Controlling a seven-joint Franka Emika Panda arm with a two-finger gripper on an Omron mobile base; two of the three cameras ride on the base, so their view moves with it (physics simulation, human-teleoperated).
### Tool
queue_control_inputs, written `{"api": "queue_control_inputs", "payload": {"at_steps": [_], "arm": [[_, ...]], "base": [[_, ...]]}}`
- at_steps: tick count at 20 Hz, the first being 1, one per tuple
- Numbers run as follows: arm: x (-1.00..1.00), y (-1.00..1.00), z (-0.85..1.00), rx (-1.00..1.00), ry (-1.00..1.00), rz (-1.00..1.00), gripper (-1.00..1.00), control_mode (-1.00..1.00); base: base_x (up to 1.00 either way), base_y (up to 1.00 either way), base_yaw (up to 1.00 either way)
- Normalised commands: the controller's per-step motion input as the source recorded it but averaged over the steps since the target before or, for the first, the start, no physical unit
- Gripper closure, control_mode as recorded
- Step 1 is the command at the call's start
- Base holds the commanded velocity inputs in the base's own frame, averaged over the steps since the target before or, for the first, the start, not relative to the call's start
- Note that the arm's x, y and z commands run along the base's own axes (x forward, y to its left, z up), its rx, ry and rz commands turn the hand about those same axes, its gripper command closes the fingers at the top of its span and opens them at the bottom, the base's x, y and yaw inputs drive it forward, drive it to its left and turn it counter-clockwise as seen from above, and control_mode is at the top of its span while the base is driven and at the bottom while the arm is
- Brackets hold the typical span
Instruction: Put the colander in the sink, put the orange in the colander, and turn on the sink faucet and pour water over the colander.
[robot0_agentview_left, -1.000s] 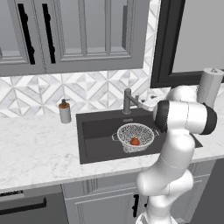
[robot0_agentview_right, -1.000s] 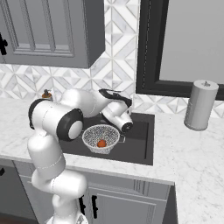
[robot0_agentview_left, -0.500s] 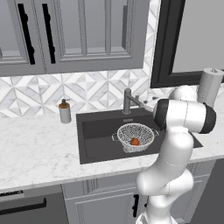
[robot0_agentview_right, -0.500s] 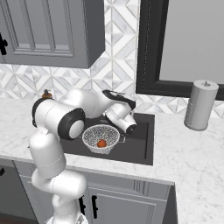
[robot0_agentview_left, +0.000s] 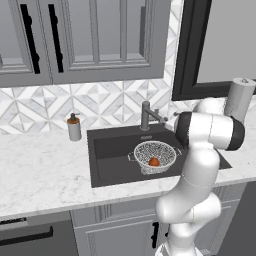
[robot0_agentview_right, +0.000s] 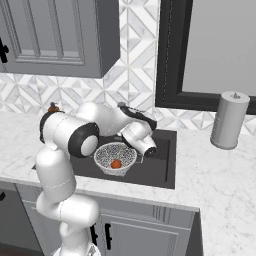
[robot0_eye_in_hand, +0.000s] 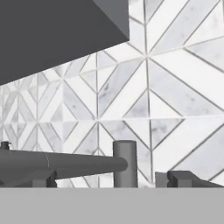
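Note:
The silvery mesh colander (robot0_agentview_left: 155, 155) (robot0_agentview_right: 116, 158) sits in the middle of the dark sink (robot0_agentview_left: 112, 160) (robot0_agentview_right: 162, 167). The orange (robot0_agentview_left: 154, 162) (robot0_agentview_right: 116, 163) lies inside it. At the back rim stands the dark grey faucet (robot0_agentview_left: 146, 115), with its spout angled toward the basin. In the hand view my gripper (robot0_eye_in_hand: 111, 180) is open, its fingertips (robot0_eye_in_hand: 180, 178) wide apart. The faucet's upright post (robot0_eye_in_hand: 125, 164) rises just beyond them, and the spout (robot0_eye_in_hand: 61, 164) runs off to the left. No water shows at the spout. My white hand (robot0_agentview_right: 141, 139) hovers over the sink's back edge.
A grey soap dispenser (robot0_agentview_left: 74, 128) with a brown pump stands on the marble counter (robot0_agentview_left: 45, 175) left of the sink. A grey paper towel roll (robot0_agentview_left: 239, 98) (robot0_agentview_right: 228, 120) stands at the right. Tiled backsplash and grey wall cabinets (robot0_agentview_left: 95, 37) rise behind.
My hand has crept a little to the right and lower over the sink's back edge. The colander and the orange have stayed put.

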Motion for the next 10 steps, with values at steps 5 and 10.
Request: {"api": "queue_control_inputs", "payload": {"at_steps": [5,10], "arm": [[0.53,0.0,0.0,0.0,0.0,0.02,-1.0,-1.0],[0.34,-0.02,-0.18,0.0,0.0,0.06,-1.0,-1.0]], "base": [[0.0,0.0,0.0],[0.0,0.0,0.0]]}}
